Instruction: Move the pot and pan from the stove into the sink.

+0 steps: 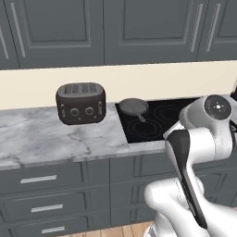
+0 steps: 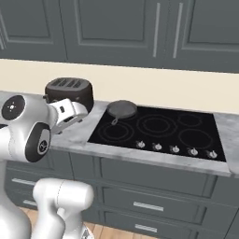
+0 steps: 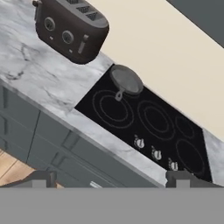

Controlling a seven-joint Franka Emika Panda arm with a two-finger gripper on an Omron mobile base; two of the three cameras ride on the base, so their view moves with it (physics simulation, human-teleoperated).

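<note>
The pan [image 1: 133,106] [image 2: 122,109] [image 3: 127,80] is a small dark skillet resting on the rear left burner of the stove [image 1: 152,122] [image 2: 158,128] [image 3: 153,118], its short handle pointing toward the front. My gripper [image 3: 112,179] hovers high above the counter's front edge, well short of the pan. Its two fingertips stand far apart, open, with nothing between them. The pot and the sink are out of view.
A dark four-slot toaster [image 1: 81,103] [image 2: 70,91] [image 3: 70,28] stands on the marble counter [image 1: 55,134] just left of the stove. Silver knobs [image 2: 174,149] line the cooktop's front edge. Grey drawers [image 1: 39,178] sit below, wall cabinets above.
</note>
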